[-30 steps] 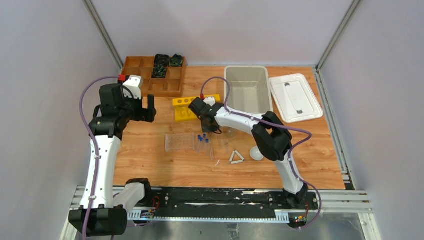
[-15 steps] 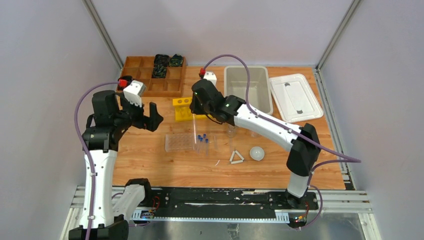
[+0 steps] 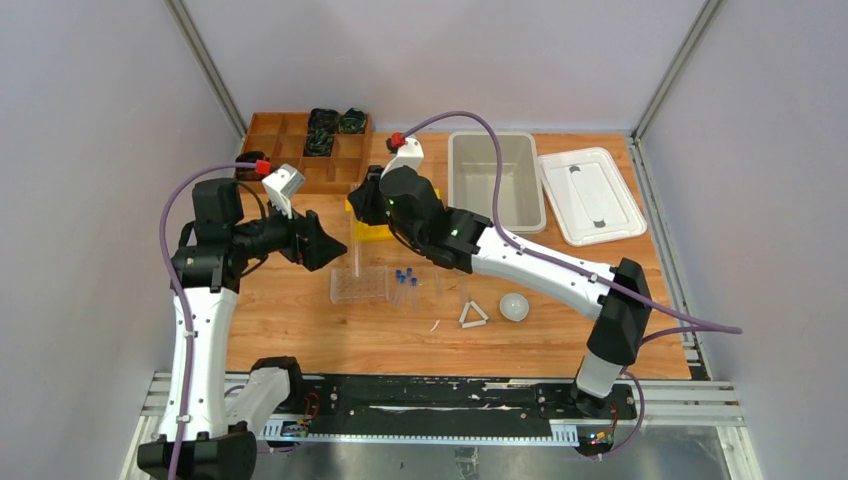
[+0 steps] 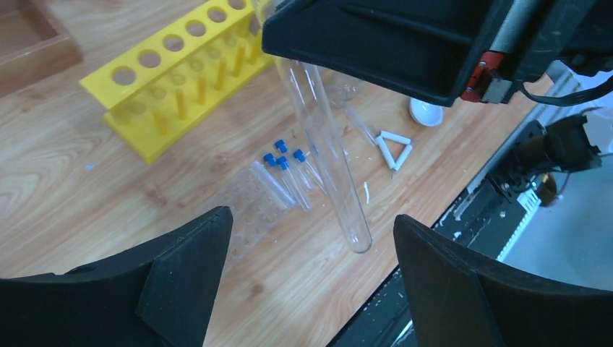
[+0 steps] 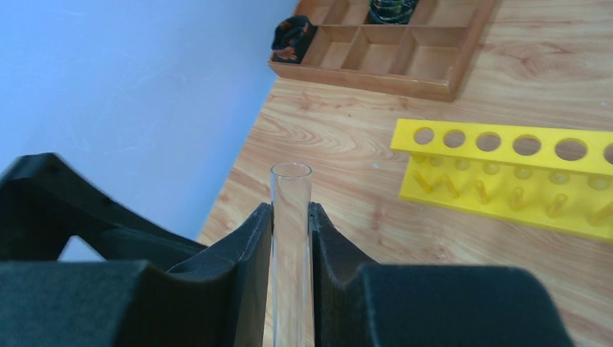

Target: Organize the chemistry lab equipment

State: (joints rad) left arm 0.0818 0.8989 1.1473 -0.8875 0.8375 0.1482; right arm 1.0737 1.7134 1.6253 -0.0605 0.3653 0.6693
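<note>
My right gripper (image 3: 362, 203) (image 5: 290, 211) is shut on a long clear glass test tube (image 3: 356, 250) (image 5: 290, 189) and holds it upright above the table's left-middle. My left gripper (image 3: 320, 242) (image 4: 311, 218) is open, its fingers either side of the tube without touching it. On the table lie the clear plastic rack (image 3: 358, 285) (image 4: 246, 210), the blue-capped tubes (image 3: 405, 284) (image 4: 288, 170), the white triangle (image 3: 472, 315) (image 4: 394, 148) and the white dish (image 3: 514, 306) (image 4: 426, 112). The right arm hides the beakers in the top view.
A yellow six-hole rack (image 3: 372, 230) (image 4: 173, 94) (image 5: 506, 166) stands behind the tubes. A wooden compartment tray (image 3: 290, 150) (image 5: 383, 50) sits at the back left. A grey bin (image 3: 492, 180) and its white lid (image 3: 592, 195) are at the back right.
My right arm has lifted the long test tube off the table and swung it left. My left gripper has moved right and slightly up until its open fingers flank the tube.
</note>
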